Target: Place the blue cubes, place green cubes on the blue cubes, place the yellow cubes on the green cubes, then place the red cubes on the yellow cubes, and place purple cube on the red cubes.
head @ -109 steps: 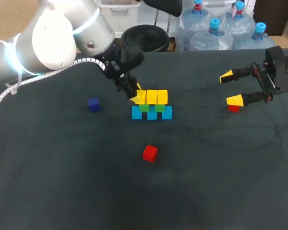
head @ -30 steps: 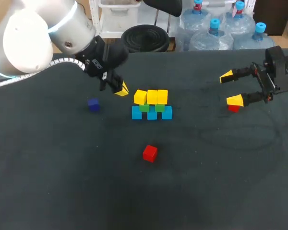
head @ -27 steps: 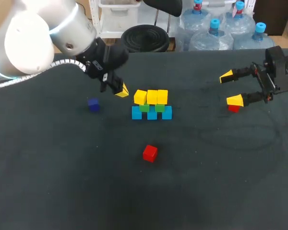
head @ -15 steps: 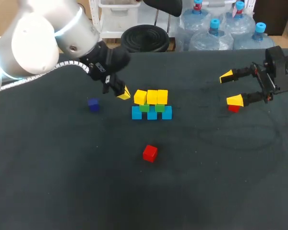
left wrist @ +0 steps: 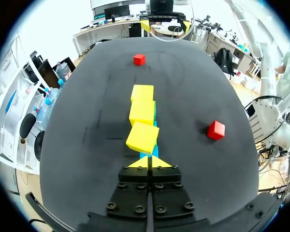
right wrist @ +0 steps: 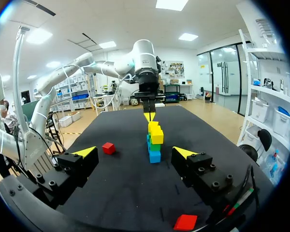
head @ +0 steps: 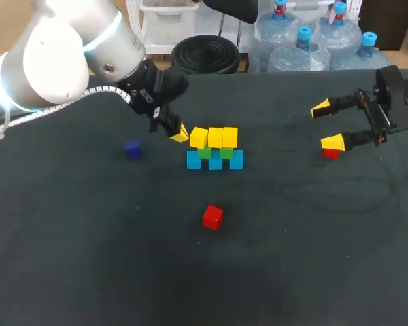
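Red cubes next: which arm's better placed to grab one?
Right. The right gripper is open beside a red cube. The left gripper is shut at the yellow cubes' end, apart from the other red cube.

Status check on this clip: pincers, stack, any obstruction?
Left pincer shut, empty, at end of yellow row. Right pincer open, by a red cube. Other red cube, purple cube unstacked.

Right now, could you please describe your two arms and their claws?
My left arm has bulky rounded silver-white joints with a glowing pale ring; a white ribbed cable runs along it. Its wrist is black down to the left claw. Of the right arm only a black blocky end shows, with the right claw. Both claws are black with bright yellow wedge tips.
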Controlling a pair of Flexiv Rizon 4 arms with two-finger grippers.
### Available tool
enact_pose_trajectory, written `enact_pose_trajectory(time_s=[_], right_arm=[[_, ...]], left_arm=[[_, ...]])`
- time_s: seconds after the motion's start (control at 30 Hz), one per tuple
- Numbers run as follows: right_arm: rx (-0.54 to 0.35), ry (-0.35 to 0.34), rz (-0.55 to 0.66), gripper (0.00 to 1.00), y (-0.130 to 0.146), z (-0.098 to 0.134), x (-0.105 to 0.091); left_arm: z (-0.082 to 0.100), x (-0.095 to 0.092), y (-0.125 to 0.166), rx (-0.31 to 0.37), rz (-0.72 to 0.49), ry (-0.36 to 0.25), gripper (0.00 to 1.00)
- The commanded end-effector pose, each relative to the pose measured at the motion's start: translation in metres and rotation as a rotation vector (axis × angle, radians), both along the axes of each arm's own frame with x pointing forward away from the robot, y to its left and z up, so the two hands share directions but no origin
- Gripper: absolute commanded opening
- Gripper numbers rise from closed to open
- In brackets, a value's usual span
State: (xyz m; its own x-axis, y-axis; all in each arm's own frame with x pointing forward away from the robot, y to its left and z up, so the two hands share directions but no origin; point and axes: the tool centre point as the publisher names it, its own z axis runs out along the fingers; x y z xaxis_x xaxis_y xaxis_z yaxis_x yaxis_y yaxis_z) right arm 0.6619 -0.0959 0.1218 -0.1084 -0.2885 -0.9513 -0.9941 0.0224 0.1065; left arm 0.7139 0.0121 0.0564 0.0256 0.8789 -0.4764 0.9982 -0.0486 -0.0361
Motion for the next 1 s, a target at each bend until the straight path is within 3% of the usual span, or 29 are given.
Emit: enact_pose_trajectory(time_s=[0.03,1.0], right_arm=[[0.000,-0.001,0.000,1.00,0.0004,-0.0005,0.0003],[0.000,-0.001,0.000,1.00,0.0004,-0.0005,0.0003]], left_arm=[[-0.0005,0.0024,-0.0005,0.001,-0.003,0.004,0.00],[0.0000,-0.0016,-0.0081,-0.003,-0.007,0.012,0.00]])
